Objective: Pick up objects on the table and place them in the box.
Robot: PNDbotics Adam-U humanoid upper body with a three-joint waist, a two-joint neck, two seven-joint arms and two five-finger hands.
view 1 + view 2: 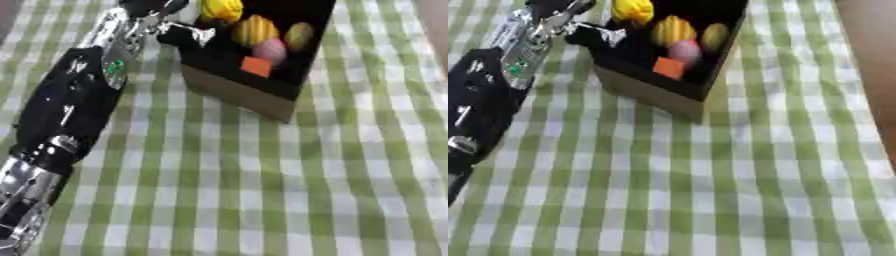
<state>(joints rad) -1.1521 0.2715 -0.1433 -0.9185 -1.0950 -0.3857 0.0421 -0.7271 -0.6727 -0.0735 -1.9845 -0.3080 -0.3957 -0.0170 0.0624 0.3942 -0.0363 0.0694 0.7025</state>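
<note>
Reaching in from the left of the left eye view, my left arm (66, 107) runs up across the green-and-white checked tablecloth (262, 190) to the near-left corner of the box (241, 92). My left hand (179, 31) sits over the box's left edge, its fingers pointing into the dark interior just beside the yellow object (222, 8); blur hides whether the fingers are straight or curled, and I cannot tell whether they touch or hold anything. That yellow object is over the box by my left hand's fingers, at the top edge of the view; inside the box lie a yellow-orange ribbed object (255, 29), an olive-yellow oval object (298, 35), a pink rounded object (270, 49) and an orange block (255, 65), grouped closely together. The box has a black inside and brown cardboard outer walls. This view shows my forearm down to the silver joint at the lower left corner.

Right eye view: the same box and contents sit further left, and my arm is cut off earlier by the left edge. A brown strip (872, 60) beyond the cloth's right edge shows more widely here. My right hand appears in neither view.
</note>
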